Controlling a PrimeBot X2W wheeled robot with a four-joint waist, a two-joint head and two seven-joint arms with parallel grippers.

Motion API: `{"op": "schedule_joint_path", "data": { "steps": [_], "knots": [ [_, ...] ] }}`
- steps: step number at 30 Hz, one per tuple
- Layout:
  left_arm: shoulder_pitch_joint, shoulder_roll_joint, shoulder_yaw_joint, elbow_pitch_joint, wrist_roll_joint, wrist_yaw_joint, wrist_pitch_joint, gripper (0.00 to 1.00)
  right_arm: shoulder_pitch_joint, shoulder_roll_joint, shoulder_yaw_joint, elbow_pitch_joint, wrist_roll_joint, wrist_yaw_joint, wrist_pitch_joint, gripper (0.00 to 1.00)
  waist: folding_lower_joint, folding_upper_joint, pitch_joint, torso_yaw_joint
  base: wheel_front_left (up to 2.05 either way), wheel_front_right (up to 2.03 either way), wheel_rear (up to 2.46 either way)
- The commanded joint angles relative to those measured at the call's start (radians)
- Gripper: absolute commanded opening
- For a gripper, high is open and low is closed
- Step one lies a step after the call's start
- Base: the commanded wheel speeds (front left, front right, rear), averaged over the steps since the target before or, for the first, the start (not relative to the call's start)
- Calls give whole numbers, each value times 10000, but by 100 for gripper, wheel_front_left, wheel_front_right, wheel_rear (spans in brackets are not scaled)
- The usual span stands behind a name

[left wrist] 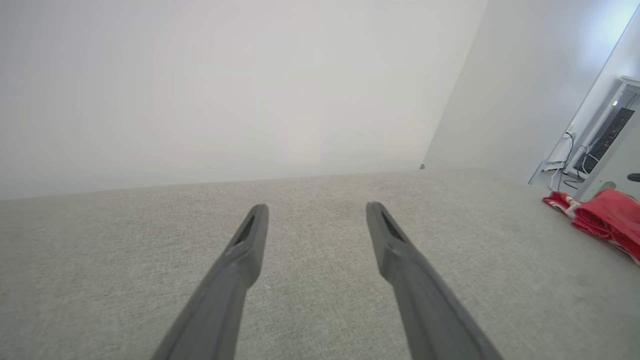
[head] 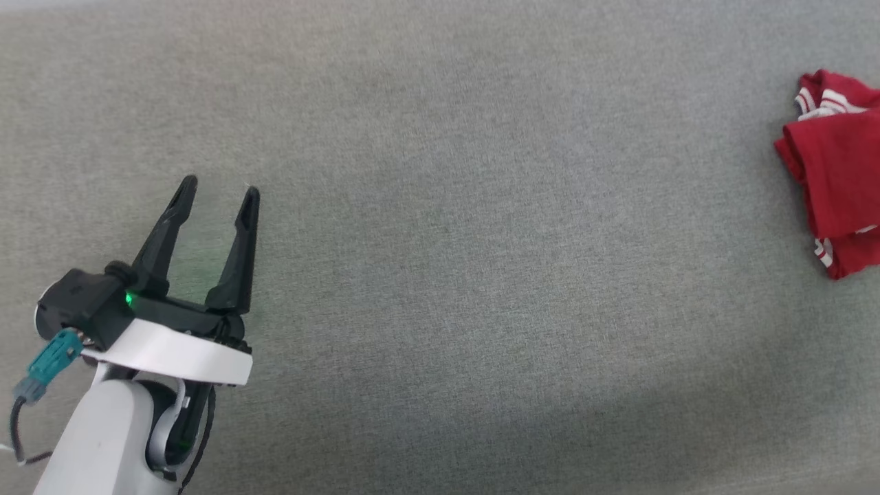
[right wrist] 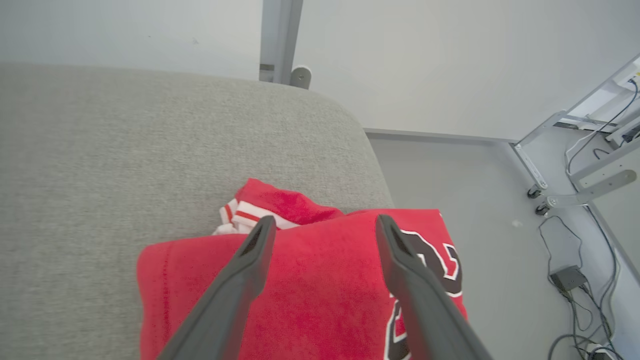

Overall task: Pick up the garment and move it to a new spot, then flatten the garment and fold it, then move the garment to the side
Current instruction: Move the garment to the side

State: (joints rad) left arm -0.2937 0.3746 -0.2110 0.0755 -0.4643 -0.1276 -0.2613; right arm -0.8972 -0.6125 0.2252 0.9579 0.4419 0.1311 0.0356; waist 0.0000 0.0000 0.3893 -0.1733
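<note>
the left gripper (head: 218, 189) sits near left above the grey, finely woven surface (head: 481, 240), its two long, dark, tapered fingers spread wide and empty. well to the right, at the surface's rounded edge, the garment (head: 835, 172) lies folded into a soft red block, with striped white trim poking out and part of a black number showing. the right gripper (right wrist: 324, 220) hangs over it, fingers wide apart, gripping nothing; whether it touches the cloth is unclear.

Red garment (right wrist: 320, 280) folded, black 23 showing, striped white trim, lying at cushion edge
</note>
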Motion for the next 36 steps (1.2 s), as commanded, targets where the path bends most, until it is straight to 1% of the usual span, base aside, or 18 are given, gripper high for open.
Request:
{"op": "schedule_joint_path", "data": {
  "steps": [1, 5, 12, 19, 27, 30, 36],
  "knots": [
    [226, -112, 243, -8, 179, -30, -49, 100, 307, 182, 51, -273, 239, -6, -293, 100, 0, 0, -286, 110, 0, 0, 0],
    [585, -289, 689, 47, 290, -30, -49, 100, 872, 461, 214, -877, 585, -6, -862, 100, 0, 0, -689, 242, 0, 0, 0],
    [1325, -689, 1552, 202, 922, -30, -49, 100, 1961, 938, 407, -1833, 971, -6, -1946, 100, 0, 0, -1471, 465, 0, 0, 0],
    [1992, -1079, 2222, 209, 1293, -30, -49, 100, 2894, 1321, 421, -2560, 826, -5, -2691, 100, 0, 0, -2120, 611, 0, 0, 0],
    [2816, -1482, 2919, 141, 1536, -30, -49, 100, 4419, 1760, -160, -3805, 245, -6, -3016, 100, 0, 0, -2808, 815, 0, 0, 0],
    [3123, -1646, 3126, 20, 1590, -30, -49, 100, 5131, 1990, -594, -4613, -46, -6, -3011, 100, 0, 0, -3004, 887, 0, 0, 0],
    [3661, -1879, 3447, -104, 1678, -30, -48, 100, 6461, 2471, -1364, -5850, -596, -6, -3013, 100, 0, 0, -3365, 1045, 0, 0, 0]
  ]
}}
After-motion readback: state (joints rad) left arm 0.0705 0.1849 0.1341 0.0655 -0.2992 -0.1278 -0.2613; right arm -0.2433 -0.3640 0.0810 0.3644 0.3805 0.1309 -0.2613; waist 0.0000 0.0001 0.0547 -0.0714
